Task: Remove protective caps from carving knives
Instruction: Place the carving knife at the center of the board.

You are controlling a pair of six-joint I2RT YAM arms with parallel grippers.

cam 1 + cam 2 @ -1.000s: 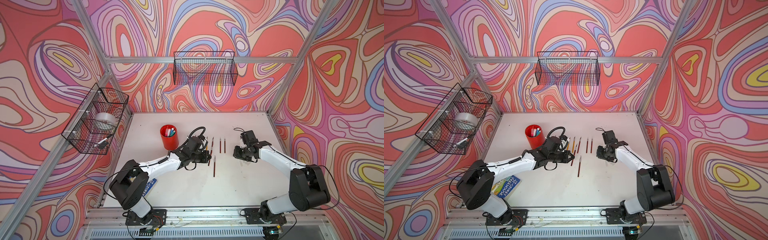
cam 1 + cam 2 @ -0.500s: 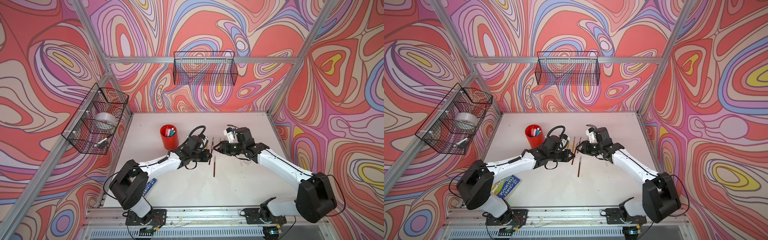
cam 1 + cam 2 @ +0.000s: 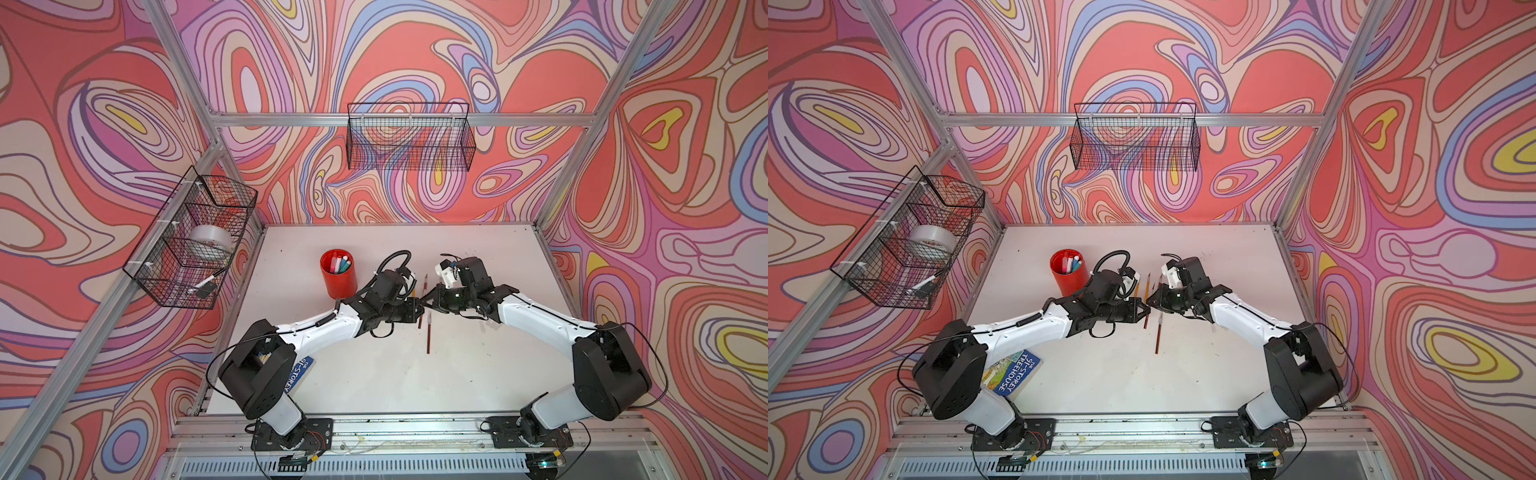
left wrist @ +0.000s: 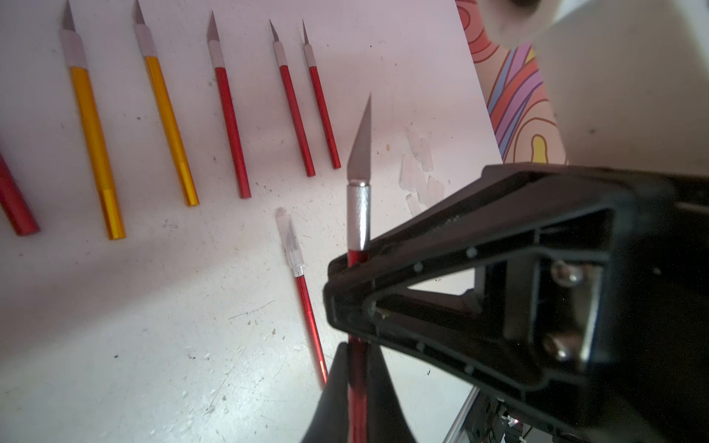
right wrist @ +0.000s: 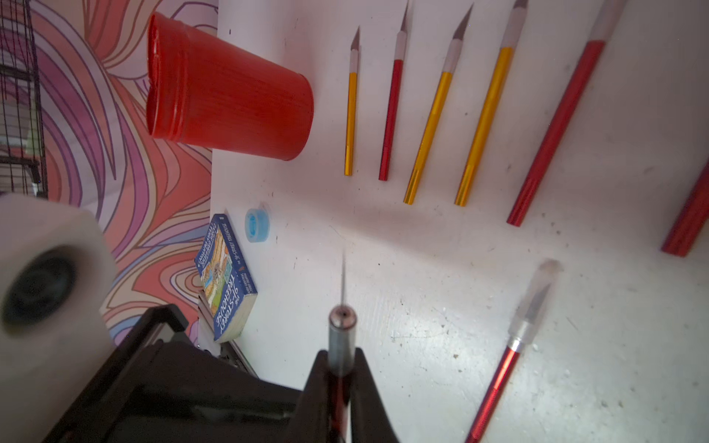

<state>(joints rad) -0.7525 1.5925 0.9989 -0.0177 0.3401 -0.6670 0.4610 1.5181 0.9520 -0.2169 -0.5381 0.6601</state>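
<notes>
Clamping one bare knife together, left fingers and right fingers could twist or drop it onto the capped knife at its six o'clock if either slips.

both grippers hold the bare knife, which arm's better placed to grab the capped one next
Left, narrowly: the left gripper grips the bare knife down its handle, close to the capped knife; the right gripper clamps up by the blade.

Lab robot cell: aluminium frame, patterned walls
</notes>
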